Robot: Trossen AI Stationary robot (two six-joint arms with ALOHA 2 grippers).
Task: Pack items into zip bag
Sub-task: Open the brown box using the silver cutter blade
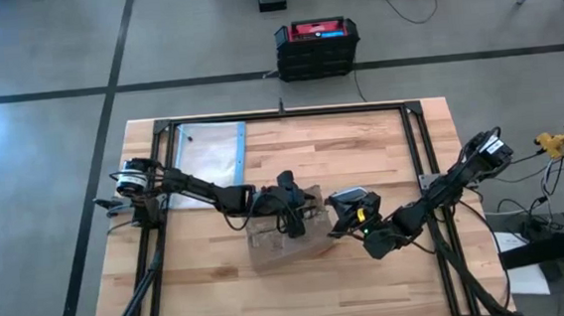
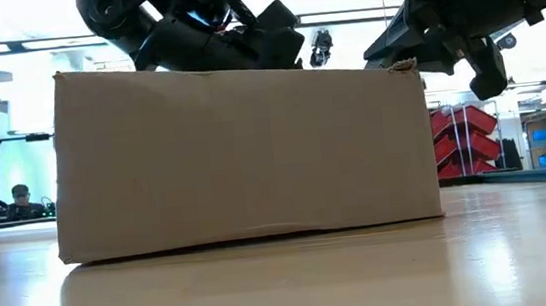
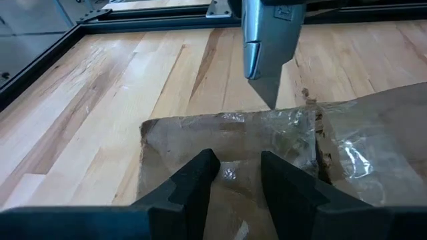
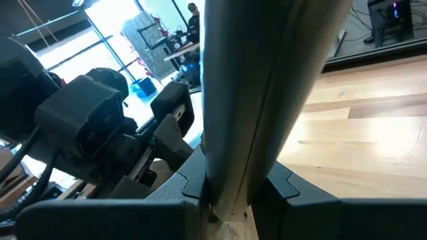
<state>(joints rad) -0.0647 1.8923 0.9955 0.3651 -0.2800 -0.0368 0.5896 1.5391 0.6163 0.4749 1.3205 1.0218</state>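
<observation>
A brown cardboard box [image 1: 288, 239] stands in the middle of the table, its top [image 3: 233, 137] covered with shiny clear tape. My left gripper [image 3: 237, 177] is over that top, reaching in from the table's left. My right gripper [image 4: 230, 193] comes from the table's right, shut on a slim grey stick-like tool [image 3: 267, 40]. The tool's pointed tip [image 3: 271, 101] stands at the right edge of the box's top. The zip bag [image 1: 209, 151] lies flat at the far left, its blue strip toward the box. The items are out of view. My left gripper stands with its two fingers apart over the box's taped top; I cannot tell whether they touch it. My right gripper pinches the grey tool's shaft [image 4: 233, 167] between its two fingers, nearly level, from the table's right. The tool runs on ahead along the fingers, lifted clear, its tip toward the box.
A black frame [image 1: 416, 159] runs around the work area on the wooden table [image 1: 391, 290]. A red and black case [image 1: 317, 46] stands on the floor beyond the far edge. There is bare wood in front of and to the right of the box.
</observation>
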